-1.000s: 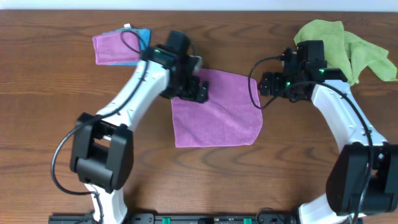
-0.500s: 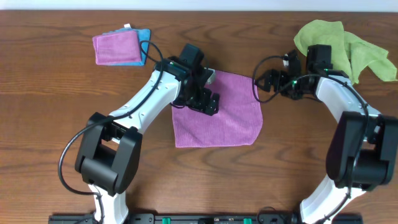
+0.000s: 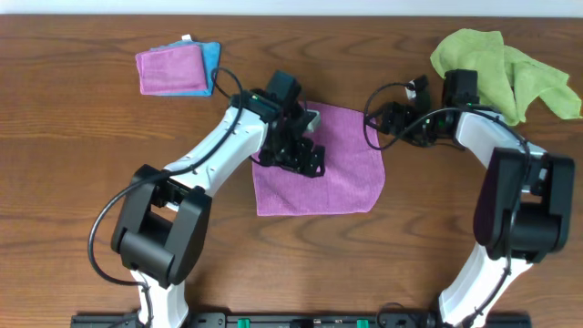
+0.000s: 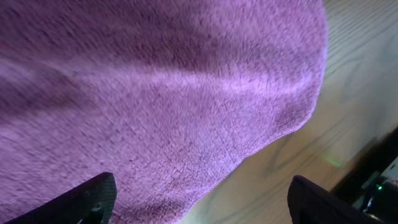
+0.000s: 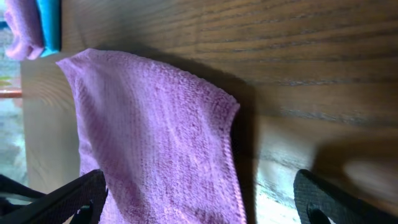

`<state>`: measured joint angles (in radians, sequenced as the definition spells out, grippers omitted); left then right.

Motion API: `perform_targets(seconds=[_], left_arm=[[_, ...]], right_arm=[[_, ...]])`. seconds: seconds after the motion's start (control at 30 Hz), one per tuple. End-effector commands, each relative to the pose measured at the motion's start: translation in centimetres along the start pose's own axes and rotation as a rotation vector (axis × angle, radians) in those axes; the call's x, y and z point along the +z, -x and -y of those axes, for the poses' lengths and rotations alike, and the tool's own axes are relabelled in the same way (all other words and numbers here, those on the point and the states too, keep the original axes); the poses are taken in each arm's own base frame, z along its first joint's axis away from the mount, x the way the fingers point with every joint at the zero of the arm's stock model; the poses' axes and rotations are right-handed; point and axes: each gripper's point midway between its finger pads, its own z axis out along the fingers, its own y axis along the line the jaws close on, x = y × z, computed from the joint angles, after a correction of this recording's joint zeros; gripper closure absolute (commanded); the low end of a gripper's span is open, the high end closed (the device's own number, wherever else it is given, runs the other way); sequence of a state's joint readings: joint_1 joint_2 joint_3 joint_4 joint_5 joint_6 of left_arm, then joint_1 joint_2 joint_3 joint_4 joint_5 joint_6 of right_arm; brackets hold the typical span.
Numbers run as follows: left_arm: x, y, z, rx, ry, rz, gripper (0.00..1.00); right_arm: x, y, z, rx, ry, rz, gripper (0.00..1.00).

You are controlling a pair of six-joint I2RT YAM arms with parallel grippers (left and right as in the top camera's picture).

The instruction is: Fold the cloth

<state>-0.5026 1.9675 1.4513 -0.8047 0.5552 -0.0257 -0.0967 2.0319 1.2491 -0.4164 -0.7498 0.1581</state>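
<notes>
A purple cloth [image 3: 337, 173] lies spread flat on the wooden table, mid-frame in the overhead view. My left gripper [image 3: 305, 157] is open and low over the cloth's left part; in the left wrist view the cloth's edge runs between the open fingertips [image 4: 199, 202]. My right gripper [image 3: 383, 123] is open at the cloth's top right corner; in the right wrist view that corner [image 5: 161, 137] lies between the spread fingertips [image 5: 205, 199]. Neither gripper holds anything.
A folded purple cloth on a blue one [image 3: 175, 69] lies at the back left. A crumpled green cloth [image 3: 510, 68] lies at the back right, close behind my right arm. Bare wood [image 3: 82, 182] surrounds the purple cloth.
My left gripper has moved right and back, further onto the cloth. My right gripper has shifted left toward the cloth's top right corner. The cloth has stayed flat.
</notes>
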Motion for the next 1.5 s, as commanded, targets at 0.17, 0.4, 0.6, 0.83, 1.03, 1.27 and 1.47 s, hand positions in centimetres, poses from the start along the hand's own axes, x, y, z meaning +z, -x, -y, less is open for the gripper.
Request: perform_targets(seconds=[0.17, 0.4, 0.6, 0.83, 1.03, 1.27, 1.47], left_arm=[[0.9, -1.9, 0.2, -0.012, -0.015, -0.054, 0.11], [1.5, -4.2, -0.4, -0.022, -0.002, -0.126, 0.14], [1.8, -3.8, -1.6, -0.006, 0.065, -0.104, 0.23], [2.5, -4.6, -2.2, -0.001, 0.097, -0.121, 0.33], [2.5, -7.1, -4.2, -0.037, 0.196, -0.200, 0.62], [2.3, -7.5, -4.6, -0.056, 0.225, -0.215, 0.94], [1.9, -7.6, -5.9, -0.051, 0.300, -0.220, 0.94]], right_arm=[[0.9, -0.4, -0.8, 0.058, 0.103, -0.036, 0.03], [0.8, -0.8, -1.9, 0.099, 0.168, -0.056, 0.03], [1.1, -1.3, -2.8, 0.097, 0.199, -0.078, 0.02], [1.2, -1.4, -3.2, 0.087, 0.215, -0.084, 0.01], [1.2, -1.2, -3.2, 0.073, 0.216, -0.077, 0.01], [1.2, -1.1, -3.2, 0.069, 0.216, -0.074, 0.01], [1.2, -1.1, -3.2, 0.068, 0.217, -0.073, 0.02]])
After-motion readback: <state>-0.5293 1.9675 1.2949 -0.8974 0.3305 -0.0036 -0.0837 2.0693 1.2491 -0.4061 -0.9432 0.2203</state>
